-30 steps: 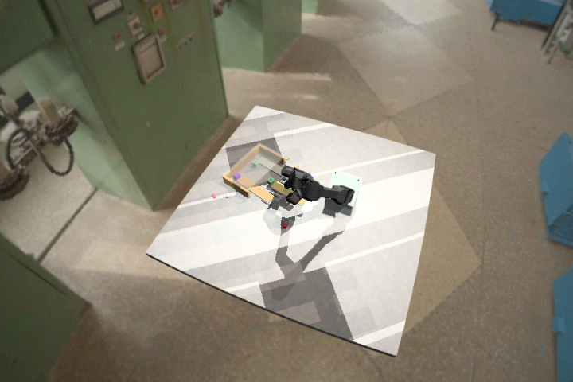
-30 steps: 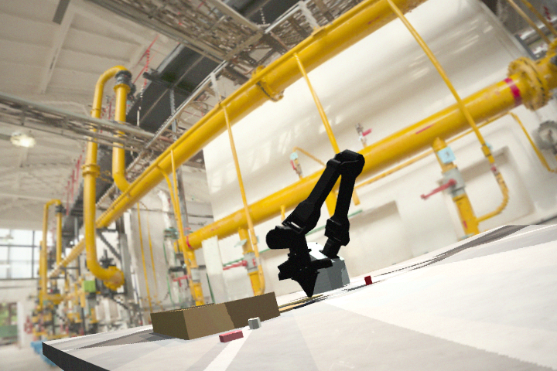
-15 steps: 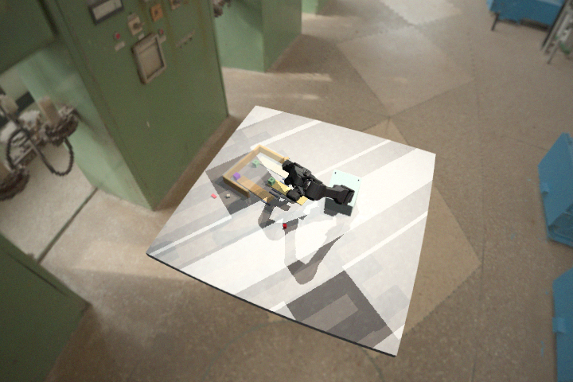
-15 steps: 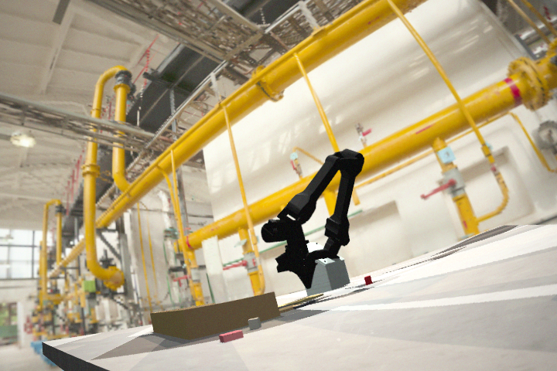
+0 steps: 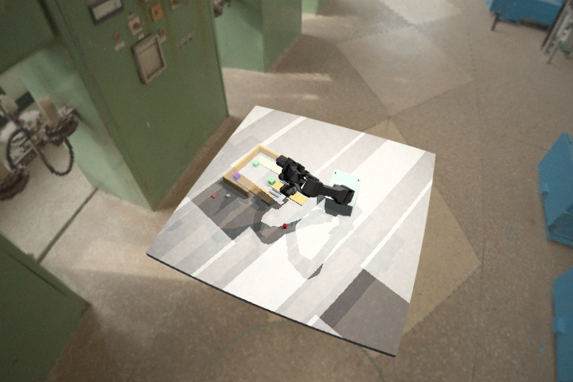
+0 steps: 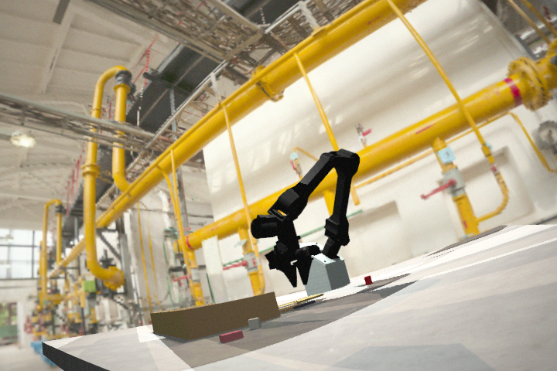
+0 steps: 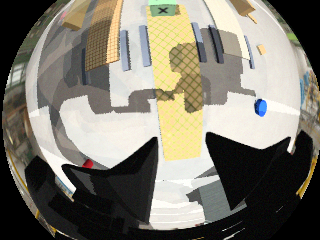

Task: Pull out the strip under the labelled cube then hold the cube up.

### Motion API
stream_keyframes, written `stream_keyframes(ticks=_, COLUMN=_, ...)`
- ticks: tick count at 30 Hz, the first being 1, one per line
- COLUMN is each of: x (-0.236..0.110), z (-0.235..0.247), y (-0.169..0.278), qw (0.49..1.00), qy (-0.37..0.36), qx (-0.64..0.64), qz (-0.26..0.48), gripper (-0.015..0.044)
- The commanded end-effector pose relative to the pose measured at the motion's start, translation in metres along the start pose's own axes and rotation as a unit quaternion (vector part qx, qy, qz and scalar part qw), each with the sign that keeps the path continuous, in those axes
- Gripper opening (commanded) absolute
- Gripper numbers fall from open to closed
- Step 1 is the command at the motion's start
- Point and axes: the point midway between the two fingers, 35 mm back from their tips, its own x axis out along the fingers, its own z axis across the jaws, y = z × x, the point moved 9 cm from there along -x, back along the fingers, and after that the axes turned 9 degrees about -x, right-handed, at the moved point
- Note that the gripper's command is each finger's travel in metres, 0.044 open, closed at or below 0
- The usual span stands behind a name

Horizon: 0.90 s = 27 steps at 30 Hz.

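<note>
The labelled green cube [image 5: 271, 181] [image 7: 163, 9] bears a dark X and rests on the far part of the yellow strip [image 5: 298, 198] [image 7: 182, 145]. The strip has a criss-cross pattern, and its near end lies just beyond my fingertips in the wrist view. My gripper [image 6: 300, 285] [image 7: 182, 139] is open and empty, pointing down above the table, with its tips on either side of the strip's line. An orange gridded strip [image 7: 104, 35] lies to the left and a cream strip [image 7: 225, 25] to the right. The gripper's fingers are hard to make out in the top view.
Wooden walls [image 6: 213, 315] enclose the far area. A purple cube [image 5: 236, 176] and another green cube [image 5: 255, 162] are inside. Blue-grey rails [image 7: 125, 50] flank the strips. A red piece [image 5: 285, 226] [image 6: 367, 280] [image 7: 88, 164], blue piece [image 7: 260, 107], grey cube [image 6: 254, 322] and crimson block [image 6: 230, 335] lie outside.
</note>
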Motion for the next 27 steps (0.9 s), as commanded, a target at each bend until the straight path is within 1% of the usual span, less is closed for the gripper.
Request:
stream_keyframes(ticks=1, x=-0.002, z=-0.001, y=-0.016, qw=1.0, qy=0.003, qx=0.008, qz=0.002, gripper=0.0341)
stream_keyframes(ticks=5, x=-0.004, z=-0.001, y=-0.03, qw=1.0, qy=0.003, qx=0.007, qz=0.002, gripper=0.044)
stream_keyframes(ticks=27, x=-0.015, z=-0.005, y=-0.105, qw=1.0, qy=0.003, qx=0.006, qz=0.0, gripper=0.044)
